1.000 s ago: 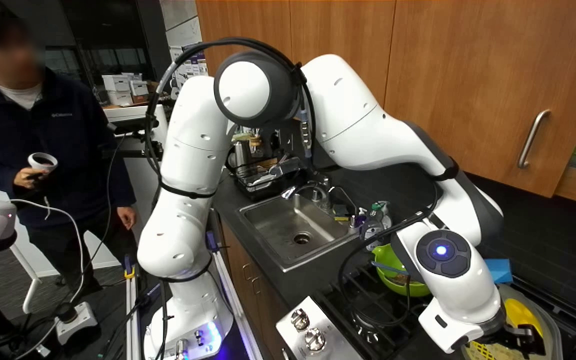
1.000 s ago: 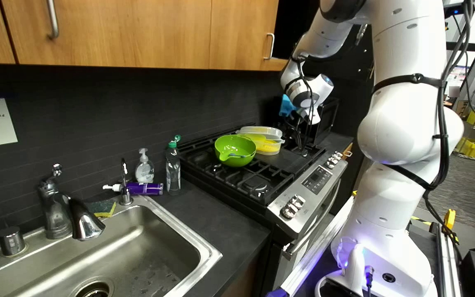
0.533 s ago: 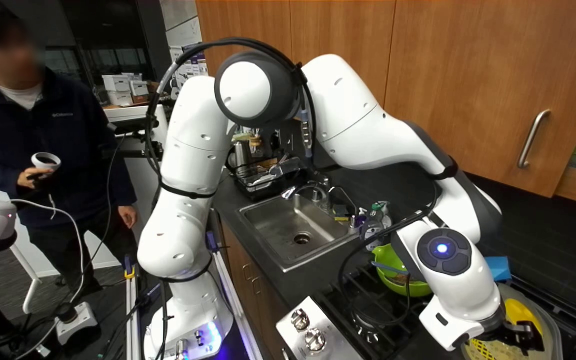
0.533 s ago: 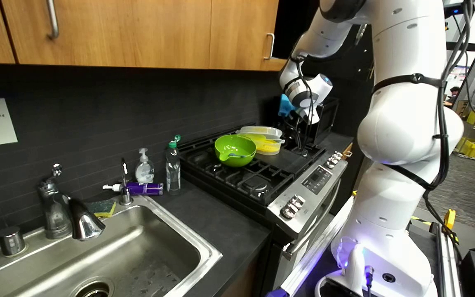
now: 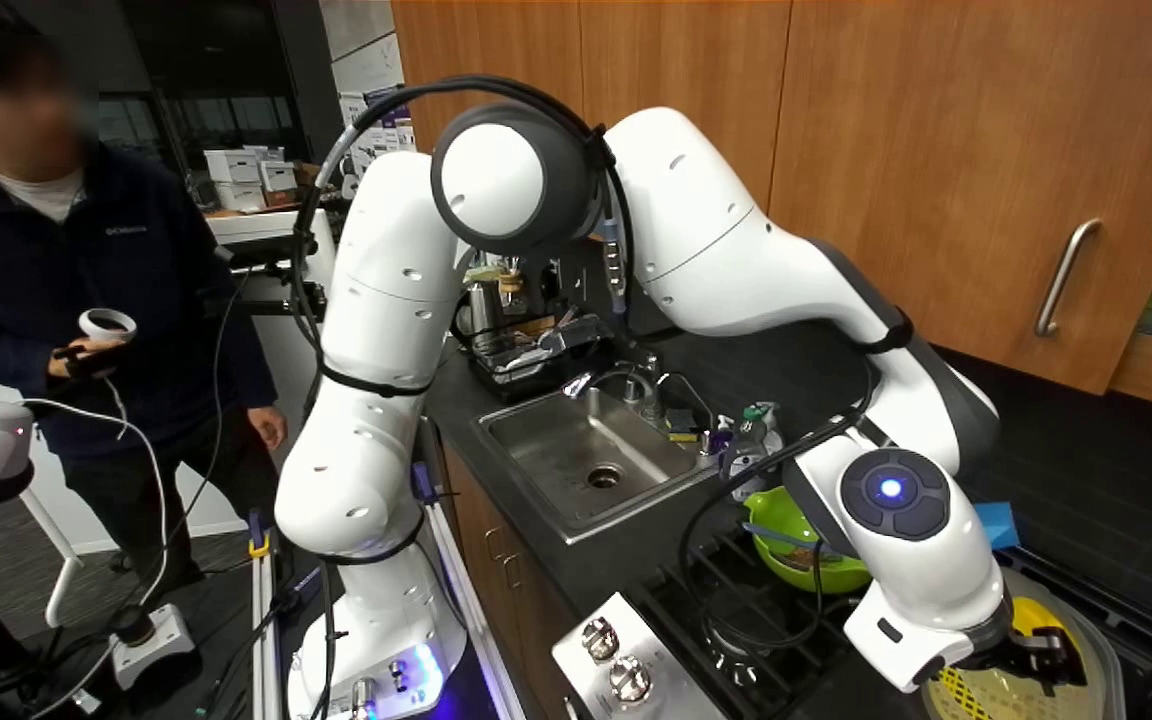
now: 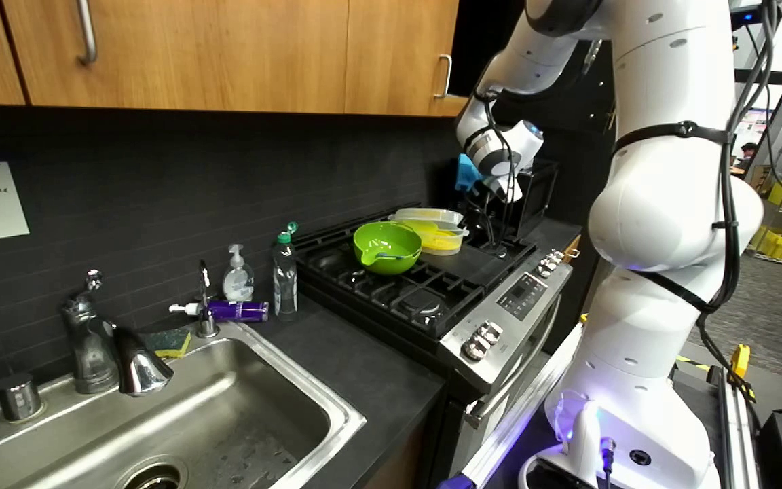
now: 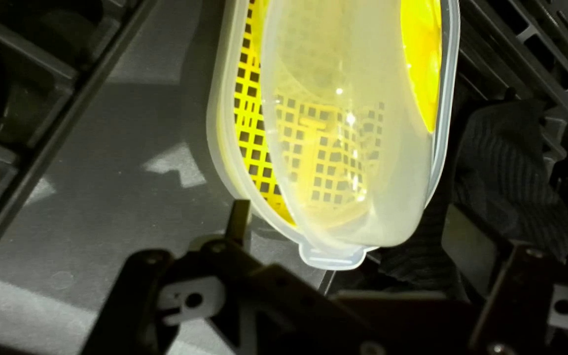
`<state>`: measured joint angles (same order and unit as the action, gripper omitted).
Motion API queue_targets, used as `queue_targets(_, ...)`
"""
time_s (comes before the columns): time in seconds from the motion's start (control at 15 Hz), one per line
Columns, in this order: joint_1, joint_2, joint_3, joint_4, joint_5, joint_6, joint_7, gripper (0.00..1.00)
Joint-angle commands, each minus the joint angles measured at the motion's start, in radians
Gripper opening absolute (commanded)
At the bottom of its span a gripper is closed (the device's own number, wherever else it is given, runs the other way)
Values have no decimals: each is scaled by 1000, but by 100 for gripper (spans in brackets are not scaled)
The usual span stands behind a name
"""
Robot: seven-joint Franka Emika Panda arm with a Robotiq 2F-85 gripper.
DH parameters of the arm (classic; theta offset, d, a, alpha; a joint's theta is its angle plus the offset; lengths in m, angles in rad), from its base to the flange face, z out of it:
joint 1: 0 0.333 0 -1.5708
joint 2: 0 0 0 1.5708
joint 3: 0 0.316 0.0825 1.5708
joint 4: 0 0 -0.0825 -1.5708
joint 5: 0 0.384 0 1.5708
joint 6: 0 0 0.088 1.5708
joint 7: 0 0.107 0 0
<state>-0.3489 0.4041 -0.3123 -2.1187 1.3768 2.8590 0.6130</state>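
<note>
Kitchen: wooden cabinets (image 6: pixel 194 54) over the stove (image 6: pixel 533 288).
Clear container (image 7: pixel 216 128): on the stove, yellow perforated basket (image 7: pixel 251 135) inside, see-through piece (image 7: pixel 348 162) lying across.
Fingers (image 7: pixel 238 222): wide apart above the stove; from here, near the container's tabbed end.
Green bowl (image 6: pixel 387 248): on the stove's grates, just beside the container.
Sink (image 6: pixel 347 418): in the table (image 6: pixel 364 377) next to the stove.
Man (image 5: pixel 56 260): well apart from the stove, holding a white controller (image 5: pixel 106 322).

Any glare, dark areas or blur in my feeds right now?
Wrist view: small glare spots on the translucent container, the tool mostly dark; both exterior views: blue glow at the robot's base; in an exterior view: the person's face blurred.
</note>
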Motion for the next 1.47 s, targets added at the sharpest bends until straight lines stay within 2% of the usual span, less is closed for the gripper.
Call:
queue_targets(0.0, 22, 5, 0, 17, -45, -2, 2, 100)
queue_targets(0.2, 77, 4, -3, 29, -177, 20, 88, 100)
queue_targets(0.4, 129, 11, -25, 53, -316, -6, 243, 100)
queue_targets(0.6, 147, 18, -38, 69, -392, -42, 369, 100)
queue_targets(0.87, 106, 21, -13, 72, -418, -60, 429, 100)
queue_targets(1.4, 44, 33, -7, 76, -397, -78, 433, 100)
